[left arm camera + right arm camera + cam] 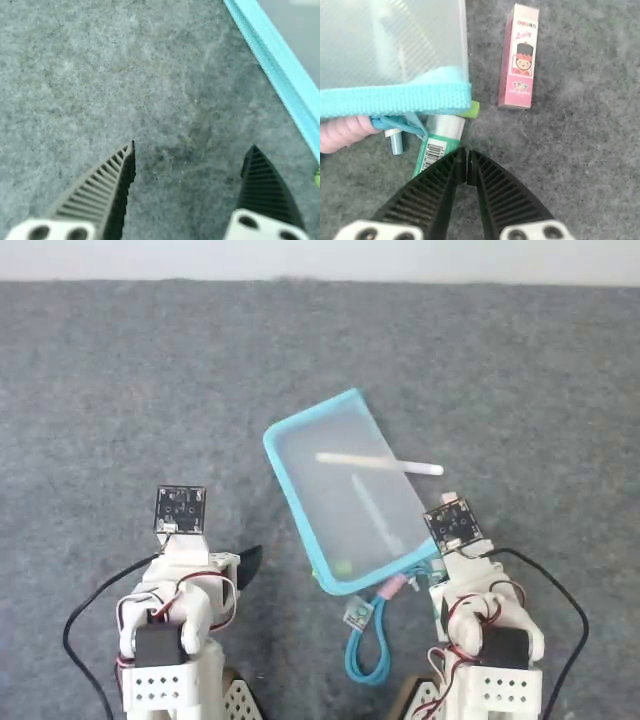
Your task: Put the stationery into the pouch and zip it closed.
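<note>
pouch (318,502), translucent plastic with turquoise trim, lies flat mid-table on grey felt (120,380), between my two arms. a thin white pen (375,462) lies across it with one end past the edge on my right arm's side; i can't tell if it's inside or on top. my right gripper (466,167) has its jaws pressed together on nothing, just beside the pouch corner, near a green-and-white glue stick (439,142) tucked partly under the trim and a small pink printed box (519,57). my left gripper (192,165) has its jaws spread apart over bare felt, with the pouch edge nearby.
</note>
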`<control>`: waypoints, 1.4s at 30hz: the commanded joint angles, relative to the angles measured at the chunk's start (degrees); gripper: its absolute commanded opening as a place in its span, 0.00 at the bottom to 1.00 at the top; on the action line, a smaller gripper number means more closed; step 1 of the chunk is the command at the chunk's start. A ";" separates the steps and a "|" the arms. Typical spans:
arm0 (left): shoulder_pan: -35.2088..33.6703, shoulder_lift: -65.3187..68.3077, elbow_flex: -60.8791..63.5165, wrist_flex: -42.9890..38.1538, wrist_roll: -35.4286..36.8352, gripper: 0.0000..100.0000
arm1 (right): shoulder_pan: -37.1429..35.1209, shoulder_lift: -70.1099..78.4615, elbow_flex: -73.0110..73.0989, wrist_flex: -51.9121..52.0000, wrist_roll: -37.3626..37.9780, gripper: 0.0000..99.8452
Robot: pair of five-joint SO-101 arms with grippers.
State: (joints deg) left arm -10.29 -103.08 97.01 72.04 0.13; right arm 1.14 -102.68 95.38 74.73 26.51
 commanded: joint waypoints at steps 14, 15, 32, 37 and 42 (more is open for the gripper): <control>-0.53 -1.32 -0.48 0.09 0.18 0.32 | -3.38 0.13 -5.01 -10.51 0.79 0.01; -0.53 -1.32 -0.48 -0.44 0.18 0.32 | -4.44 0.13 -6.07 -9.63 0.79 0.01; -0.44 -1.32 -0.48 -0.53 0.09 0.32 | -21.41 30.37 -19.43 -11.56 0.26 0.05; -0.44 -1.32 -0.48 -0.53 0.09 0.32 | -22.11 49.80 -27.34 -20.44 -2.90 0.05; -0.44 -1.32 -0.48 -0.53 0.09 0.32 | -22.11 65.89 -36.22 -25.89 -6.68 0.05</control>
State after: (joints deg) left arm -10.46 -103.08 97.01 72.04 0.13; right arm -20.13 -45.45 66.29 52.04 23.08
